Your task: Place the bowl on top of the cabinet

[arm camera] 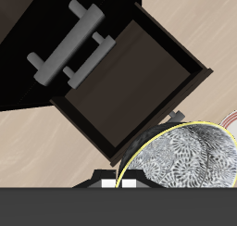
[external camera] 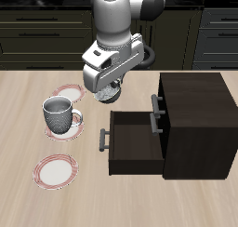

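Your gripper (external camera: pixel 105 89) pinches the bowl (arm camera: pixel 185 158) by its rim and holds it in the air, just beside the cabinet's (external camera: pixel 197 119) open drawer (external camera: pixel 137 140).

In the wrist view the bowl's speckled inside fills the space under your fingers, its pale rim lies over the near corner of the drawer, and nothing can be seen in the bowl. The drawer is pulled well out toward the mug (external camera: pixel 60 113), and what shows of its dark interior holds nothing. The upper drawer is shut, its handle (external camera: pixel 158 107) close to your wrist. The cabinet's flat top is bare, with its near edge just beyond the gripper. The mug sits on a plate (external camera: pixel 72 130) beside the drawer's front; a second plate (external camera: pixel 56 170) lies nearer the table's (external camera: pixel 28 91) front edge and a third (external camera: pixel 67 90) farther back, partly hidden by the mug.
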